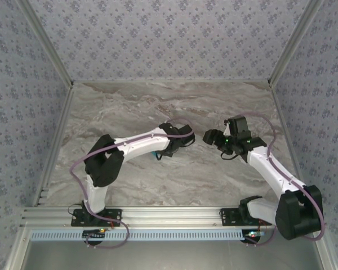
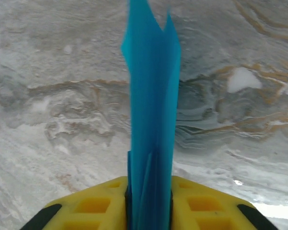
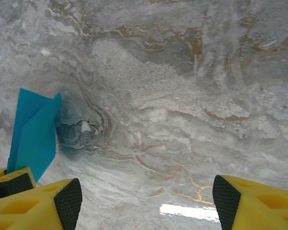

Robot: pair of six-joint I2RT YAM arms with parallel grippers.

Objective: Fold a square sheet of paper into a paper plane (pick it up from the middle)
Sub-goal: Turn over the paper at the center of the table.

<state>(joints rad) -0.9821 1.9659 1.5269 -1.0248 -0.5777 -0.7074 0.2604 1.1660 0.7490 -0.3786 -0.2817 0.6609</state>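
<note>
Left gripper (image 2: 149, 189) is clamped on the folded paper (image 2: 151, 91). Both yellow fingers (image 2: 93, 203) press its near end, no gap visible. The paper is a narrow creased cyan strip with several layers at the pinch. Its long axis runs straight out from the left fingers, and the far tip is split into two points. It seems to be held off the bench (image 1: 129, 107), not lying flat, with marble behind it in the left wrist view.

Right gripper (image 3: 146, 196) is spread wide with nothing between the fingers, just bare marble in the gap.

Top view: both grippers meet near the middle of the bench, well away from every edge, facing each other and close but apart.

Key relation: from the right wrist camera the paper sits off to the left of the right gripper, outside the left-hand finger (image 3: 48, 203) and not in the gap. It stands roughly upright in that view, tip away from the camera. A bit of the left gripper's yellow finger is visible at the paper's base, just beside the right one.

Judgement: the left arm has the paper, so the right arm is the free one for the next crease or handover. To take the free end it would likely need to shift sideways toward the paper so the strip falls between its fingers. Risk: thin paper, so it may bend or slip if it is nudged before the jaws close.
</note>
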